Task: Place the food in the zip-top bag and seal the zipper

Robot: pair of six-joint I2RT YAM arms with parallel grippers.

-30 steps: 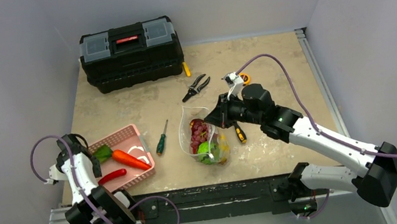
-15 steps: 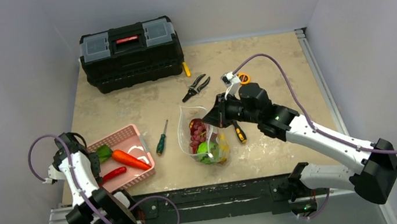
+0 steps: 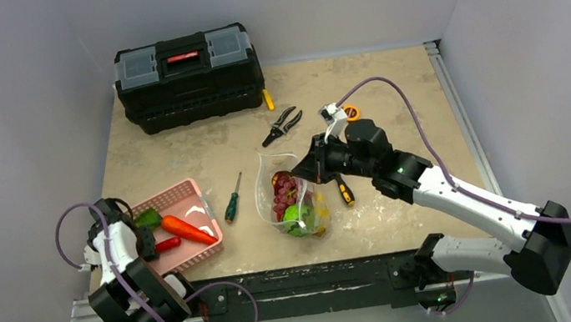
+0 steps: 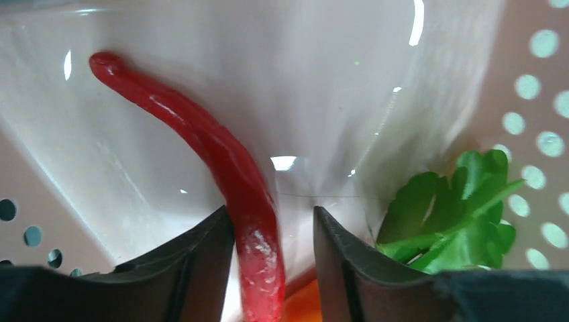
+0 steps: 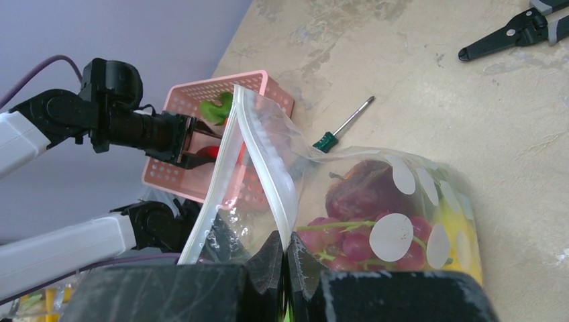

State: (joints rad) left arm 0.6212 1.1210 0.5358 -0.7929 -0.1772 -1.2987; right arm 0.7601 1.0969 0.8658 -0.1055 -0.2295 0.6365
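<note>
I've got the black toolbox at the far left of the table, lid shut, with a red mark on its handle. A small yellow bit lies just beside its right end; I can't tell what it is. The pliers lie near the middle, handles slightly apart. The pink basket sits at the near left corner. The green screwdriver lies just right of it, tip pointing away from me. A yellow-and-black screwdriver lies further right, partly hidden.
</note>
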